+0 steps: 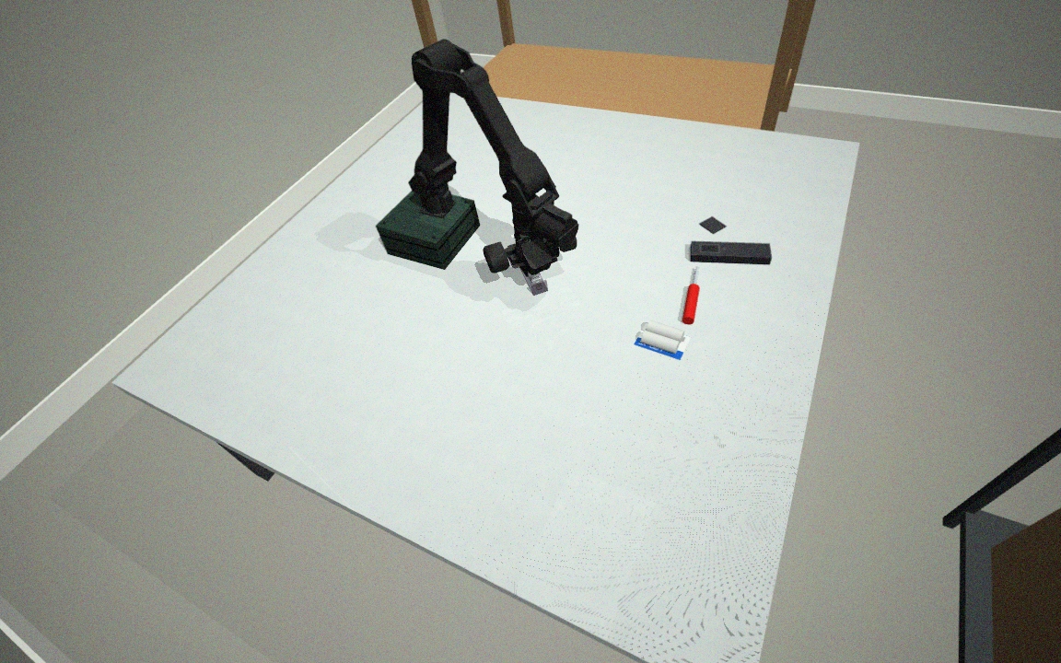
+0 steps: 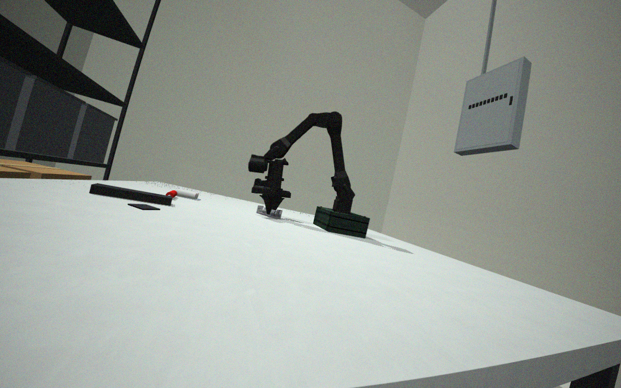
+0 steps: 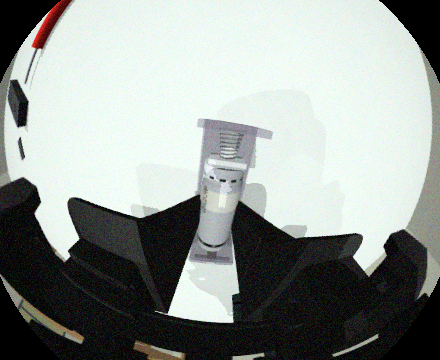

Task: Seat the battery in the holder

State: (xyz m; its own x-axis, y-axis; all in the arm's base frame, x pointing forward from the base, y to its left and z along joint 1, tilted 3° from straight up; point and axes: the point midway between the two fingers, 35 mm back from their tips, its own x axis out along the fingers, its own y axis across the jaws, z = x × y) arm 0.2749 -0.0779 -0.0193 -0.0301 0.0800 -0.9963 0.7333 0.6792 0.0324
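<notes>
The clear purplish holder (image 3: 252, 135) (image 1: 538, 287) (image 2: 260, 211) lies on the table below my gripper, its coil spring (image 3: 230, 144) at the far end in the wrist view. My gripper (image 3: 217, 203) (image 1: 531, 273) (image 2: 269, 212) is shut on the pale grey battery (image 3: 215, 226) by its sides. The battery lies lengthwise over the holder, roughly in line with it. Its far end, marked with black dashes, is just short of the spring, beside a white crossbar. Its near end, with a dark ring, is by the holder's near end wall. I cannot tell its exact height or whether it is fully flat.
A red-handled screwdriver (image 1: 690, 303) (image 3: 49, 27), a long black box (image 1: 729, 252) (image 2: 129, 194) and a thin dark square (image 1: 712, 224) (image 2: 144, 207) lie off to one side. Two white cylinders (image 1: 661, 337) on a blue and white card lie near the screwdriver. The arm stands on a dark green base (image 1: 427, 230).
</notes>
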